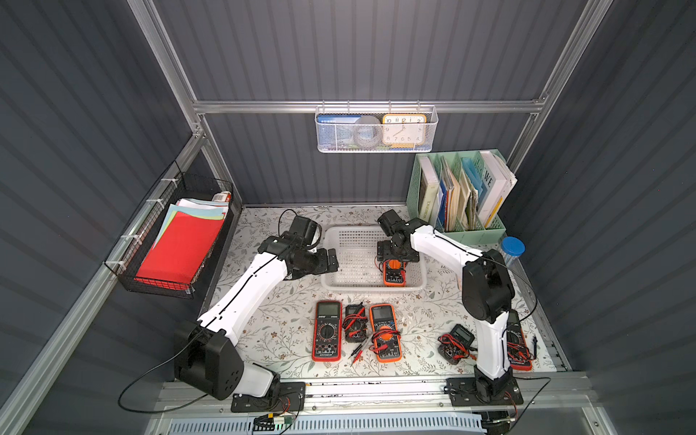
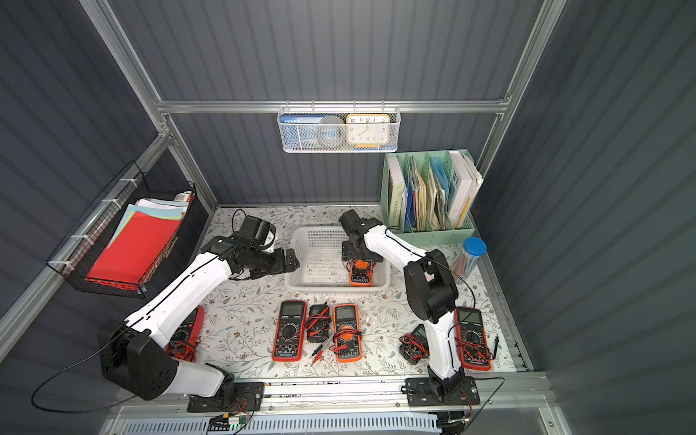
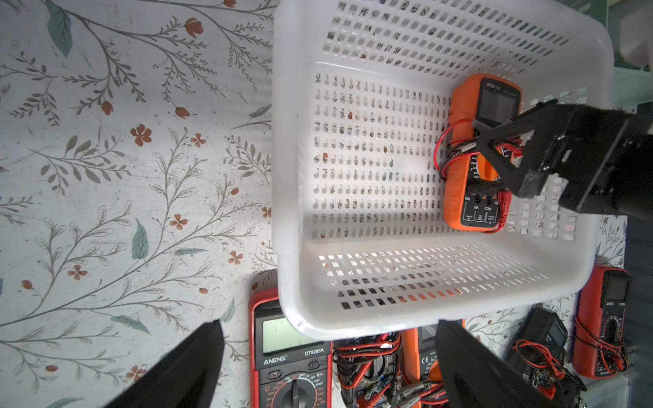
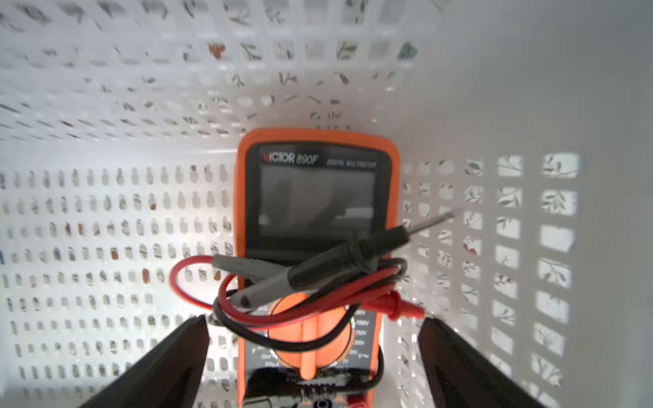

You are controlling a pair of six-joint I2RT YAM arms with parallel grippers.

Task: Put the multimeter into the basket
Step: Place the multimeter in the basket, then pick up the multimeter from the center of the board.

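At the left, the left gripper (image 1: 332, 261) is held just beside the left rim of the white basket (image 1: 371, 288), with its jaws spread wide and nothing between them. The orange multimeter (image 1: 394, 275) is laid flat on the basket floor, towards the near right corner, with red and black leads (image 4: 353, 251) wrapped around it. Above it the right gripper (image 4: 313, 319) is pointed down, its jaws parted to either side of the multimeter and clear of it.
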